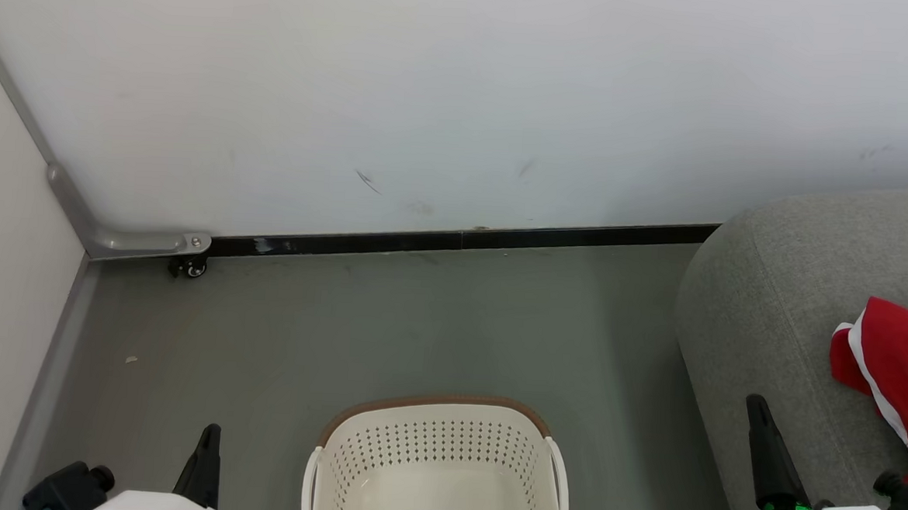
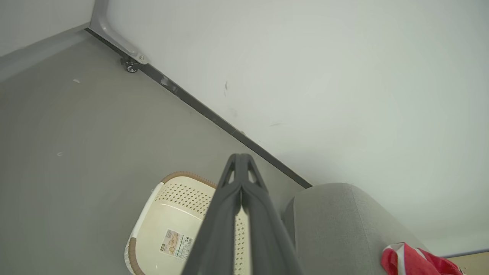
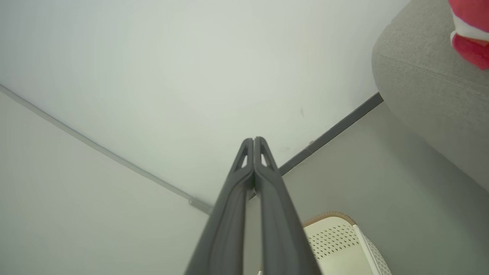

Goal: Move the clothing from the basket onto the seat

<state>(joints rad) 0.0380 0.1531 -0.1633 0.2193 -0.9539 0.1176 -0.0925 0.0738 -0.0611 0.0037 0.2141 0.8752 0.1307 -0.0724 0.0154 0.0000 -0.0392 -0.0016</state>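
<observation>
I see grey floor (image 1: 388, 321) across the middle of the head view; the basket (image 1: 436, 444) stands on it at bottom centre; the seat (image 1: 778, 303) rests on it at right; the clothing (image 1: 895, 364) lies on the seat, at the far right edge.

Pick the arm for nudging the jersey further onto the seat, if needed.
Right, probably: the right gripper is by the seat, close to the jersey lying on it; the left gripper is to the left of the basket. Both are shut.
</observation>
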